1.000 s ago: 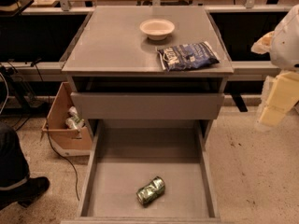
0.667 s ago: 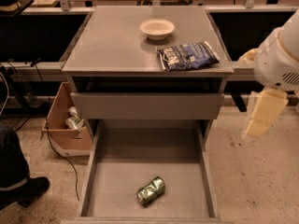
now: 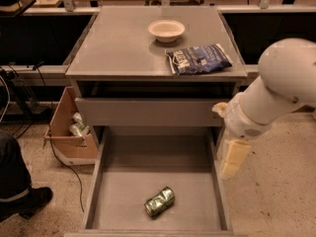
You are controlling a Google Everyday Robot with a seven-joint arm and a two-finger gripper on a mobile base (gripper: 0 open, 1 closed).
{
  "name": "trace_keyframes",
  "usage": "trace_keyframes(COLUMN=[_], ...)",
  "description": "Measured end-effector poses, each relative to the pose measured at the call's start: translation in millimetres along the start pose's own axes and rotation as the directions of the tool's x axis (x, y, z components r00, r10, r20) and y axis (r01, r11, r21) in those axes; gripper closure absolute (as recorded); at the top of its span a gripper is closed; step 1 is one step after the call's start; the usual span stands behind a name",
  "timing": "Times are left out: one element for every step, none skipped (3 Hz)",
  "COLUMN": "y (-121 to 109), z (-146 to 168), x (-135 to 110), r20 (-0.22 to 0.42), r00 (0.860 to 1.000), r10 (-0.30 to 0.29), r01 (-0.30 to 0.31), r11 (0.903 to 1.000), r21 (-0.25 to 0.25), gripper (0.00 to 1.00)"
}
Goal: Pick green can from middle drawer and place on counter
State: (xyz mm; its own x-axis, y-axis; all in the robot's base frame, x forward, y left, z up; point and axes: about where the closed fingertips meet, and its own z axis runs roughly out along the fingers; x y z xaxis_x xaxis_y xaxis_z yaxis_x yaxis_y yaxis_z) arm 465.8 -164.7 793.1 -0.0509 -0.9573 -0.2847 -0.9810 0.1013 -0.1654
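Note:
The green can (image 3: 159,201) lies on its side, dented, on the floor of the open middle drawer (image 3: 197,157), near the drawer's front. The grey counter (image 3: 123,48) tops the cabinet. My gripper (image 3: 233,158) hangs from the white arm (image 3: 276,88) over the drawer's right side wall. It is to the right of the can and above it, and holds nothing that I can see.
A white bowl (image 3: 166,29) and a blue snack bag (image 3: 198,59) lie on the counter. A shallower drawer (image 3: 148,111) is shut above the open one. A cardboard box (image 3: 69,132) stands to the left of the cabinet. A person's leg and shoe (image 3: 19,191) are at the far left.
My arm and gripper have swung in from the right edge, leftward and lower, to the drawer's right wall. The can has not moved.

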Motion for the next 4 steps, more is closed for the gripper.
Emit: trace_keyframes(y=[9.0, 15.3, 15.3, 17.7], z=[86.0, 133.1, 133.2, 173.5], x=[5.6, 6.3, 6.2, -1.9], r20=[0.060, 0.092, 0.092, 0.119], r00=[0.997, 0.994, 0.994, 0.987], r10=[-0.043, -0.054, -0.054, -0.112], r01=[0.047, 0.065, 0.065, 0.126], r11=[0.9964, 0.9911, 0.9911, 0.9847], r21=[-0.070, -0.116, -0.116, -0.120], gripper=[0.00, 0.00, 0.00, 0.00])
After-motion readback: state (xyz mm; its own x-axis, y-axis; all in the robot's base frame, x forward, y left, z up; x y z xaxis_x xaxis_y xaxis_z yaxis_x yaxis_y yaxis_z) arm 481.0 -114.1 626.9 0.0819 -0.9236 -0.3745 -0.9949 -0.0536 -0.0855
